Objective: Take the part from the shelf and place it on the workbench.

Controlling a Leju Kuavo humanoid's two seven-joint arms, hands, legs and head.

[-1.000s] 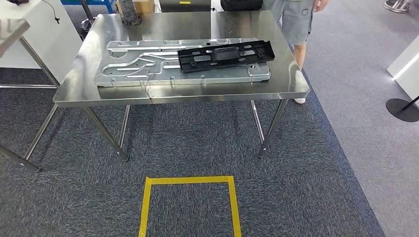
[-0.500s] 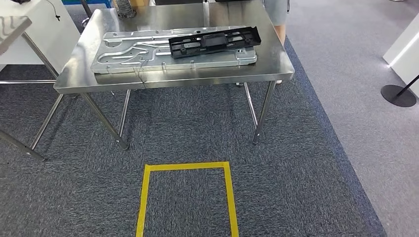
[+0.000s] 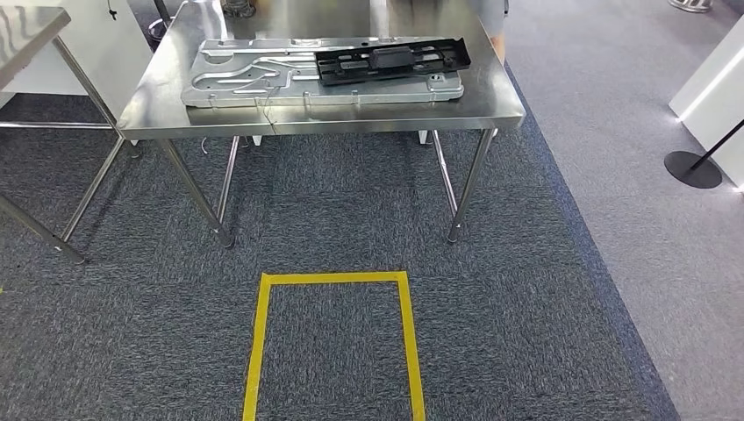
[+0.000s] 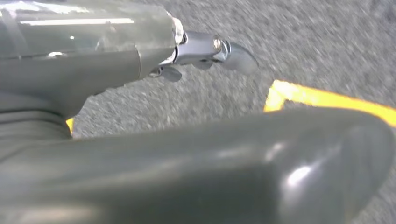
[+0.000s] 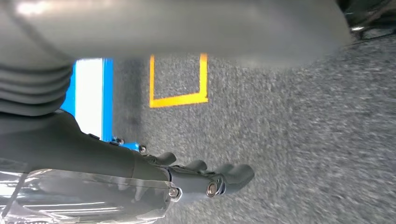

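Hanging empty over grey carpet, left hand (image 4: 196, 154) and right hand (image 5: 154, 182) hold nothing; well ahead, the long black plastic part (image 3: 392, 60) lies on the steel workbench (image 3: 491, 110). Placing looks done.

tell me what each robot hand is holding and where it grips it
Nothing is held: the left robot hand and right robot hand hang empty over the carpet.

A steel bench (image 3: 351, 123) is seen ahead across open grey carpet marked with a yellow tape square (image 3: 334, 344). Most of the benchtop is covered by a long metal panel (image 3: 263, 83) with a black part (image 3: 392, 60) lying on it; bare strips are left along the front edge and both ends. A second table (image 3: 31, 26) is set at the left, a stanchion base (image 3: 693, 168) at the right.
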